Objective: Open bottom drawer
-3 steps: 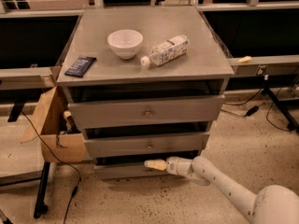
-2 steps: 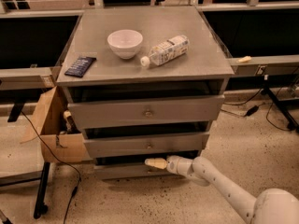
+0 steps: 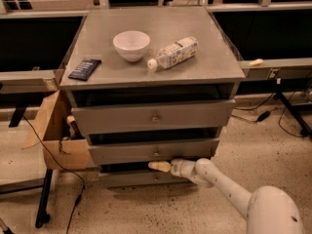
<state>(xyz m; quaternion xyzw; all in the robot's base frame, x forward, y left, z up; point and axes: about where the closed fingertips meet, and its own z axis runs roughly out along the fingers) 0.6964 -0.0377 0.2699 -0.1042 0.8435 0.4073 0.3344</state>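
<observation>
The grey cabinet has three drawers. The bottom drawer (image 3: 139, 178) is the lowest and slimmest front, with a small brass knob (image 3: 156, 177) at its centre; it stands out only slightly. My gripper (image 3: 155, 165) reaches in from the lower right on a white arm. Its cream fingertips (image 3: 157, 166) sit at the top edge of the bottom drawer, just under the middle drawer (image 3: 153, 150) and above the knob. The dark gap above the bottom drawer hides its inside.
The top drawer (image 3: 153, 117) is the tallest front. On the cabinet top are a white bowl (image 3: 131, 45), a lying bottle (image 3: 174, 53) and a dark flat packet (image 3: 85, 68). An open cardboard box (image 3: 53, 135) stands at the left. Cables lie on the speckled floor.
The gripper has shifted a little, staying at the top edge of the bottom drawer. The drawers look the same as before.
</observation>
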